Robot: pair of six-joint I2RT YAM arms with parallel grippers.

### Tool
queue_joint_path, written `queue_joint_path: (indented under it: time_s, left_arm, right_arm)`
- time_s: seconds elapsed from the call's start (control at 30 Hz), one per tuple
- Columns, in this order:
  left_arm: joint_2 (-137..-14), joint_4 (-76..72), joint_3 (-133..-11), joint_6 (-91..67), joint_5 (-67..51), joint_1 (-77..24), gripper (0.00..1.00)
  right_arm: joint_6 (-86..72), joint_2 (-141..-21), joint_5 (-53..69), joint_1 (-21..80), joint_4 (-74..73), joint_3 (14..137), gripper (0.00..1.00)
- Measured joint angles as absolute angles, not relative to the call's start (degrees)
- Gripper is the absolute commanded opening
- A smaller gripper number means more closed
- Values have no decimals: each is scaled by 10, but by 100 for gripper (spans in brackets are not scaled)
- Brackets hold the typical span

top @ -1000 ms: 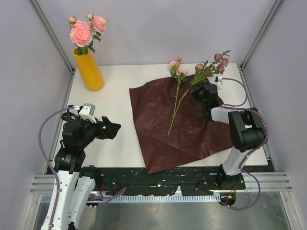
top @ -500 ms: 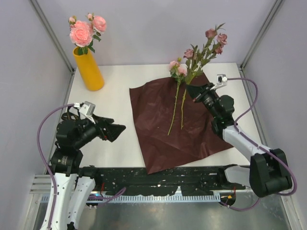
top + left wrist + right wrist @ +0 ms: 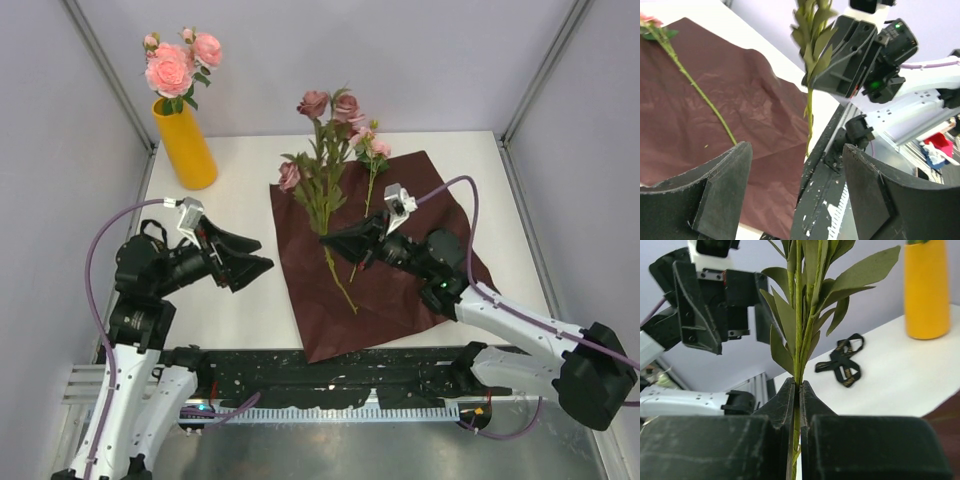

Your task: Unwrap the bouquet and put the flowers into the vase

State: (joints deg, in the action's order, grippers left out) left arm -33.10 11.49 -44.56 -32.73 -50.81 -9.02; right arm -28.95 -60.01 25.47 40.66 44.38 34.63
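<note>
Handover of a mauve stem looks to be the step

Nearest, the left gripper stands with jaws apart. The right gripper is clamped on the mauve flowers, upright over the dark red paper. The safest grasp is probably the bare stem below that clamp, closed fully before release. One pink flower lies beyond. The vase stands far left on the tabletop.

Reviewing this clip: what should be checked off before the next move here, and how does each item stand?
1. Grip: right gripper shut on the mauve stem: ok.
2. Receiver: left gripper open, facing that stem: ok.
3. Stem's lower end clear of the paper: cannot tell.
4. Target: vase upright: ok.
5. Room left in the vase: cannot tell.
6. All flowers off the paper: not ok, one rose lies there.
</note>
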Motion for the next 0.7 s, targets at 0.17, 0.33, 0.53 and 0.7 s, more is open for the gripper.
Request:
queue_joint_path:
  time_s: [0.17, 0.33, 0.53, 0.7]
  left_arm:
    - [-335, 68, -445, -349, -503, -138, 68]
    - [-346, 9, -431, -373, -494, -172, 59]
    - [-357, -41, -406, -392, -482, -190, 52]
    - [-364, -75, -393, -408, -478, -198, 43]
  right_arm:
    - [-282, -640, 257, 487, 456, 371, 5]
    - [-277, -679, 256, 531, 463, 397, 5]
    - [-268, -687, 249, 559, 463, 403, 5]
    - [-260, -691, 244, 570, 462, 418, 5]
